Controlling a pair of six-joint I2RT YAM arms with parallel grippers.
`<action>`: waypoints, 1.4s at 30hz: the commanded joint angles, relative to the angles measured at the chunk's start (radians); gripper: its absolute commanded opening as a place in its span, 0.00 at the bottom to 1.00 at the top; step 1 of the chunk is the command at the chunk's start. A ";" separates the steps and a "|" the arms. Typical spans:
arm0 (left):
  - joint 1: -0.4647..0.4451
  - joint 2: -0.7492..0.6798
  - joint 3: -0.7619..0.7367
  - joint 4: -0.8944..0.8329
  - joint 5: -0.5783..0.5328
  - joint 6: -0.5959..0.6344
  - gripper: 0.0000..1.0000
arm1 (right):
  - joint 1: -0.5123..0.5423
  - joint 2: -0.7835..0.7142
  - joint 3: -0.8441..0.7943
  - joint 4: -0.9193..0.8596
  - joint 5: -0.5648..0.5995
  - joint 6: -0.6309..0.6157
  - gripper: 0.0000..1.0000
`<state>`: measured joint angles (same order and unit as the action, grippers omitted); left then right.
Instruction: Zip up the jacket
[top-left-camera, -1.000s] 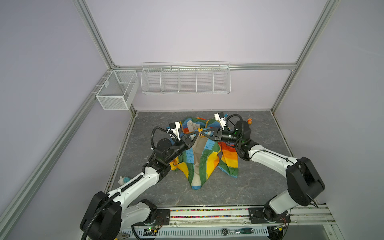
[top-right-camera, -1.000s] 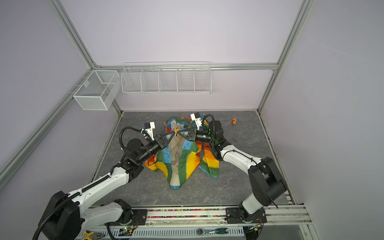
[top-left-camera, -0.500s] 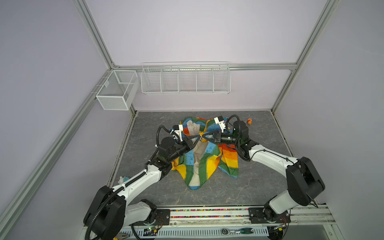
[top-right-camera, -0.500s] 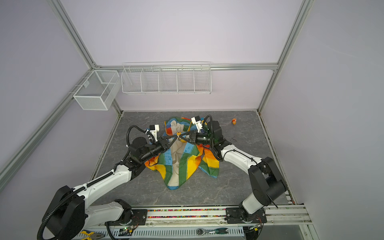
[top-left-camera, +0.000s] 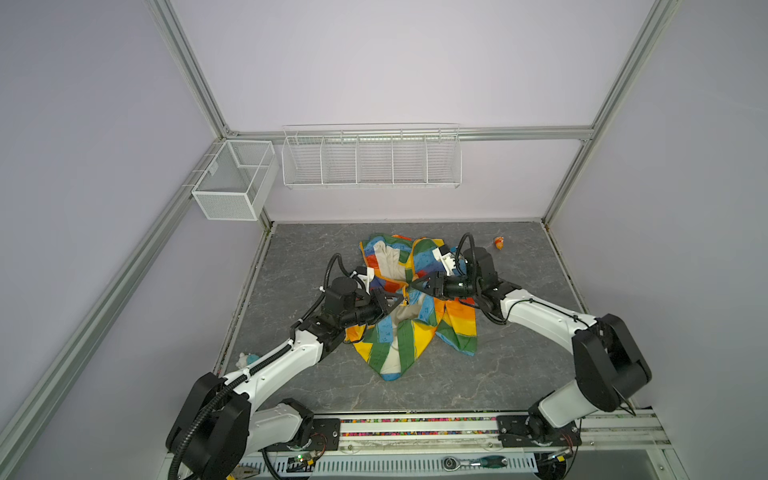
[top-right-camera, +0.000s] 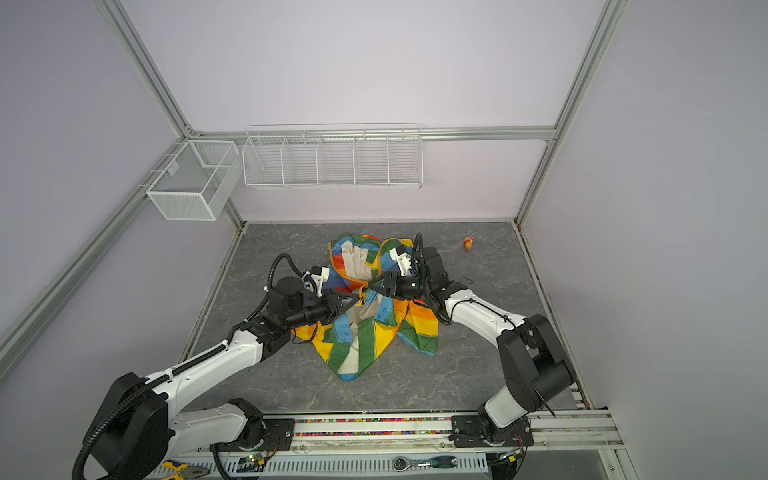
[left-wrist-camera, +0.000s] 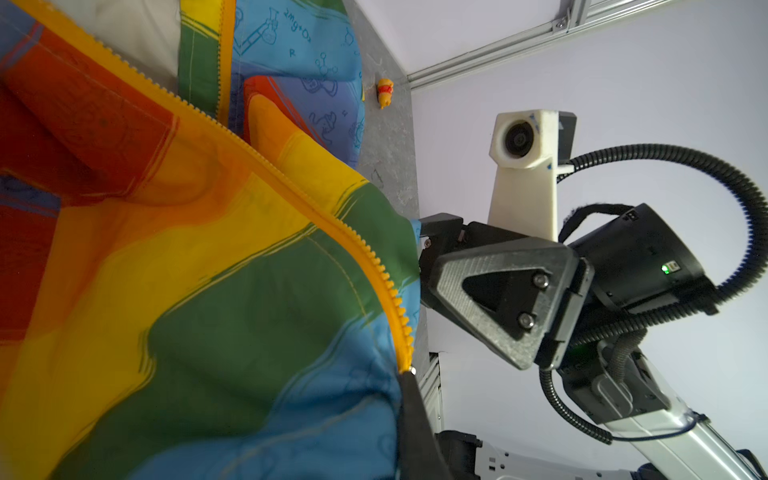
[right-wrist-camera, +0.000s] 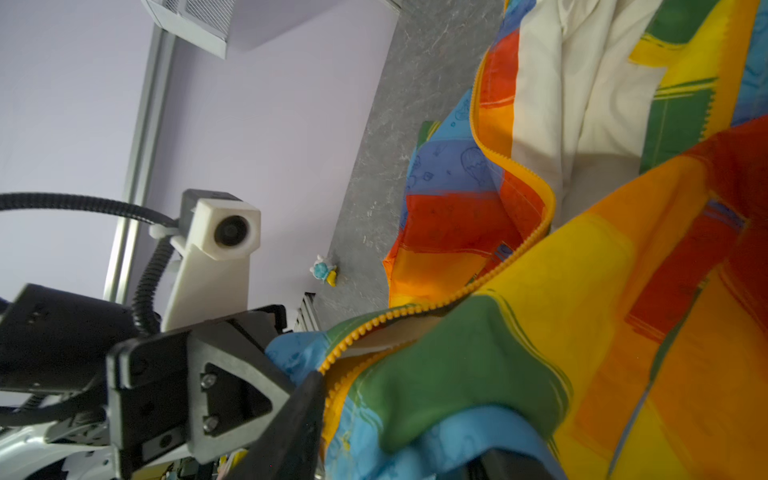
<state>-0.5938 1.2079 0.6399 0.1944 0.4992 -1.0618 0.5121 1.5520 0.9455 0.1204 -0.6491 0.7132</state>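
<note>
The rainbow-striped jacket (top-left-camera: 399, 340) (top-right-camera: 365, 345) lies crumpled mid-table, cream lining showing, its middle lifted between both arms. My left gripper (top-left-camera: 401, 300) (top-right-camera: 359, 300) is shut on the blue hem at the end of the orange-yellow zipper strip (left-wrist-camera: 386, 282); in the left wrist view only one dark finger (left-wrist-camera: 411, 424) shows, with fabric covering the other. My right gripper (top-left-camera: 413, 286) (top-right-camera: 371, 286) (right-wrist-camera: 395, 440) faces it, almost tip to tip. Its jaws stand apart, and bunched blue and green fabric and the other zipper strip (right-wrist-camera: 532, 245) lie between them.
A small orange toy (top-left-camera: 499, 242) (top-right-camera: 468, 242) sits at the back right of the grey table. A blue-white toy (top-left-camera: 249, 358) lies at the left edge. Two wire baskets (top-left-camera: 371, 156) (top-left-camera: 232, 183) hang on the back and left walls. Tools (top-right-camera: 424, 462) lie on the front rail.
The right gripper's jaws have come apart; a second ago they were shut on the jacket. Both grippers have shifted toward the front with the lifted fabric. The left stays shut.
</note>
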 joint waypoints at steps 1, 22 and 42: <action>0.007 -0.014 0.053 -0.061 0.027 0.008 0.00 | 0.000 -0.073 -0.031 -0.161 0.007 -0.126 0.62; 0.041 -0.058 0.102 -0.204 0.077 0.041 0.00 | 0.152 -0.248 0.197 -0.744 0.295 -0.513 0.60; 0.041 -0.072 0.089 -0.184 0.123 0.028 0.00 | 0.292 -0.026 0.372 -0.711 0.316 -0.530 0.43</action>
<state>-0.5564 1.1561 0.7052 -0.0029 0.6010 -1.0359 0.7971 1.5131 1.2949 -0.5976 -0.3477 0.2089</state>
